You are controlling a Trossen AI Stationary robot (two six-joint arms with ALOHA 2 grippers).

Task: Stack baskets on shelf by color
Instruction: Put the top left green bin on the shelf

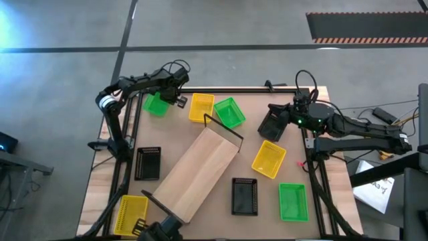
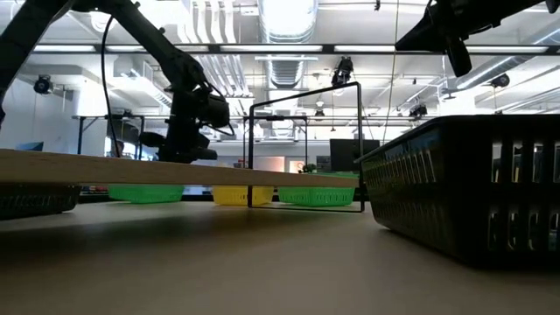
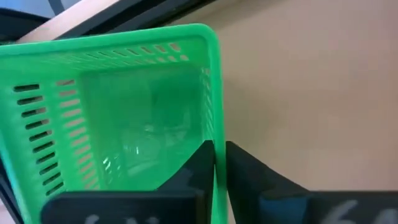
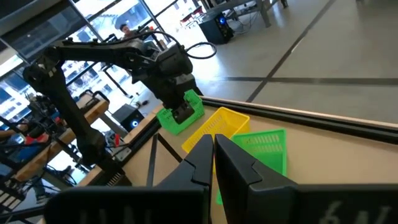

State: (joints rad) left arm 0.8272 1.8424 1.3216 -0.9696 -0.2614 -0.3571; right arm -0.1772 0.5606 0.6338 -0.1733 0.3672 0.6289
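Shelf [image 1: 200, 171] lies slanted across the middle of my table [image 1: 294, 124], with nothing on it yet. I judge I am at the first pick: my left gripper [image 3: 219, 163] has its fingers clamped on the side wall of a green basket [image 1: 156, 104] at the far left corner. Next I should lift and carry it to the shelf. My right gripper [image 4: 213, 152] waits, fingers together, above the right side.

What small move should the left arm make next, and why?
Probably lift. The left gripper is shut on the wall of a green basket at the table's far left corner, and the shelf lies apart from it, mid-table, so the basket must clear the tabletop first.
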